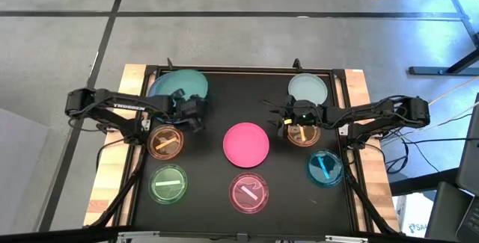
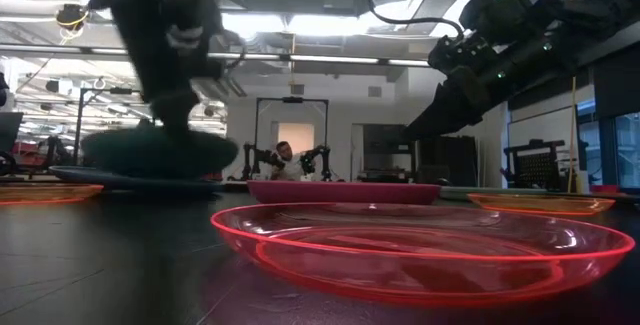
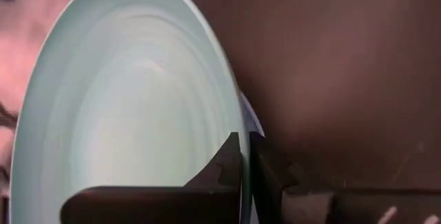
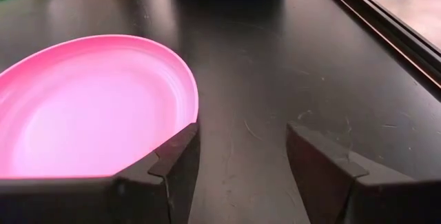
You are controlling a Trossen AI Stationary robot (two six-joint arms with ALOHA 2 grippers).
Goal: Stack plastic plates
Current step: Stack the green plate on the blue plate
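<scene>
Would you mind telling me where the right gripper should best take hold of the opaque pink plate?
I'd take its thin raised rim on the edge facing the right gripper. The pink plate lies flat and shallow on the mat, so one finger goes over the rim and one under, coming in low from that side.

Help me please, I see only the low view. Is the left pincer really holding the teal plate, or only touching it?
Observer: It is holding it. The left wrist view shows the left pincer shut on the rim of the teal plate.
Operator: Is something lying under that plate?
Observer: Yes. From above, the edge of an opaque blue plate shows beneath it.
Operator: And the right pincer?
Observer: The right pincer is open and empty, just beside the edge of the opaque pink plate.
</scene>
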